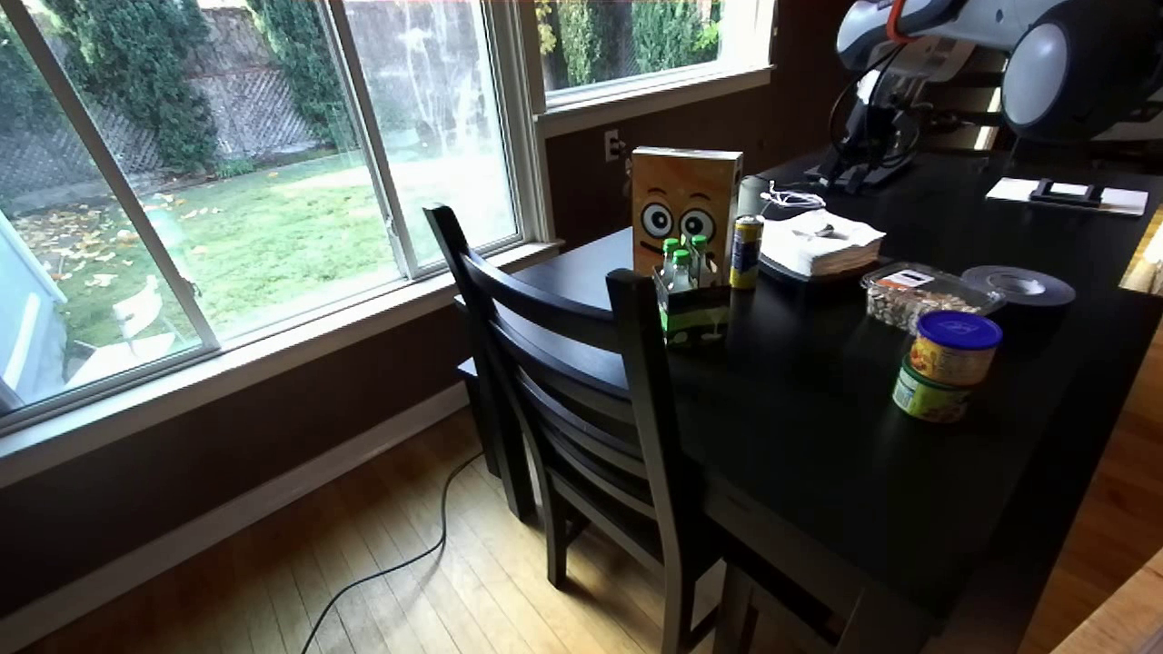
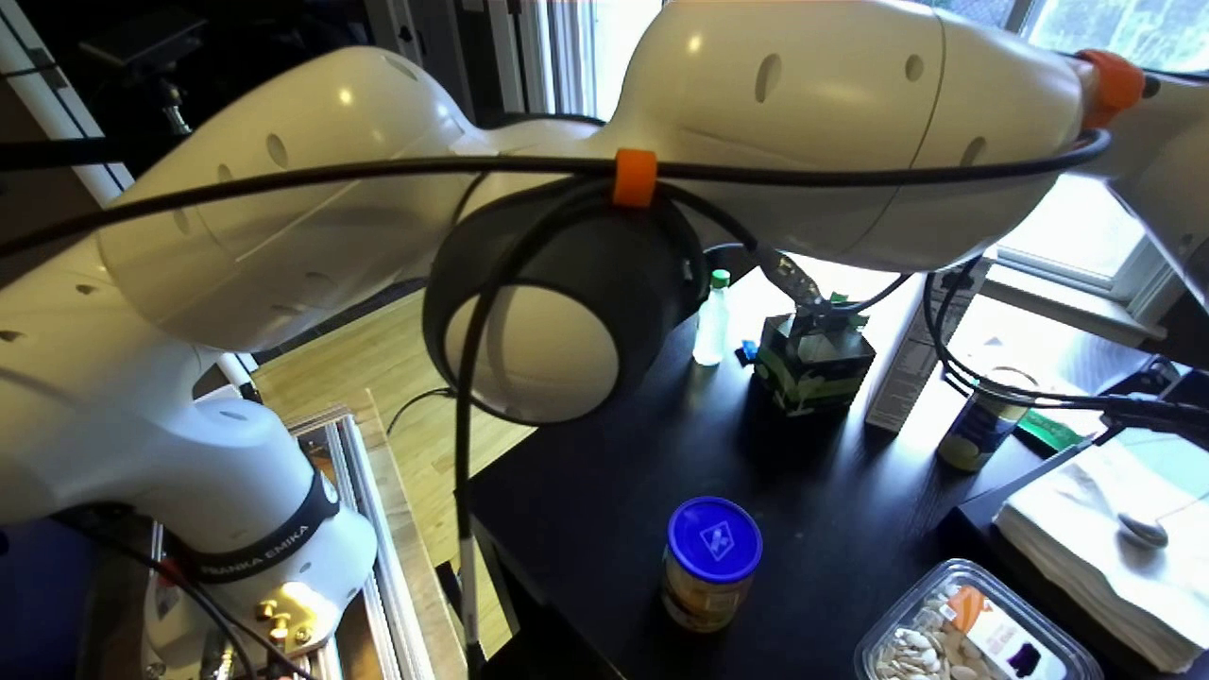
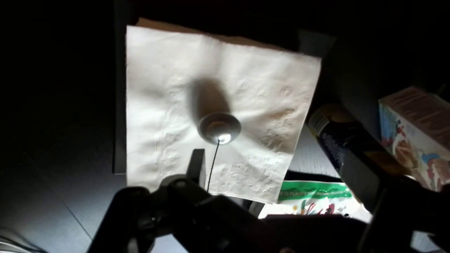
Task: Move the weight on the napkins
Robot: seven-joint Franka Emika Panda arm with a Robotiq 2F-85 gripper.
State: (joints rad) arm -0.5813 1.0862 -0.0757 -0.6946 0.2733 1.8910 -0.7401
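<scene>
The napkins (image 1: 820, 247) are a square white stack on a dark holder, shown also in an exterior view (image 2: 1100, 567) and in the wrist view (image 3: 168, 70). The weight (image 3: 219, 128) is a small rounded silver piece with a thin dark rod or line. It rests near the middle of the napkins and also shows in both exterior views (image 1: 825, 231) (image 2: 1143, 531). My gripper (image 3: 271, 157) is open, its fingers wide apart, with nothing held. In the wrist view the weight lies beyond the left finger. In an exterior view the gripper (image 1: 863, 173) is behind the napkins.
A dark can (image 3: 337, 137) and a green-white bag (image 3: 316, 196) lie beside the napkins. The brown owl-eyed box (image 1: 688, 195), a bottle carrier (image 1: 695, 313), a clear nut container (image 1: 918, 300), a tape roll (image 1: 1018, 286) and stacked tins (image 1: 949, 363) stand around on the table.
</scene>
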